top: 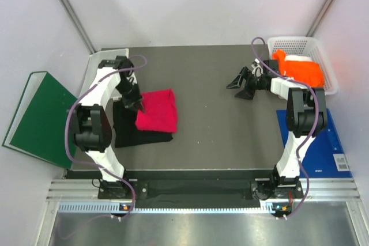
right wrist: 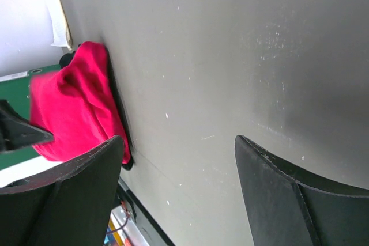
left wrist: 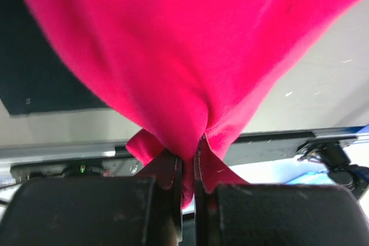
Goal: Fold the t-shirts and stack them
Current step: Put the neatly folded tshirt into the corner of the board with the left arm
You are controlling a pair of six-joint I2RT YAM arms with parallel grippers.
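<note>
Left gripper (left wrist: 188, 168) pinches pink shirt (top: 158, 110), center-left; right gripper (right wrist: 179, 142) wide, empty; thin bite could slip, spilling fold off black shirt (top: 130, 133).

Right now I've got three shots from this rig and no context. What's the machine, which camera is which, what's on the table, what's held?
Two small robot arms are bolted at the near edge of a table, each ending in a two-finger gripper. The wide picture comes from a fixed camera above and behind them. The other two come from cameras on the wrists, looking out past each arm's own fingers. On the table, a folded pink shirt lies partly over a black shirt. An orange shirt sits in a white basket at the far right. A green binder and a blue board lie off to the sides. The left gripper is shut on a pinch of the pink shirt. The right gripper is open over bare table, holding nothing.
</note>
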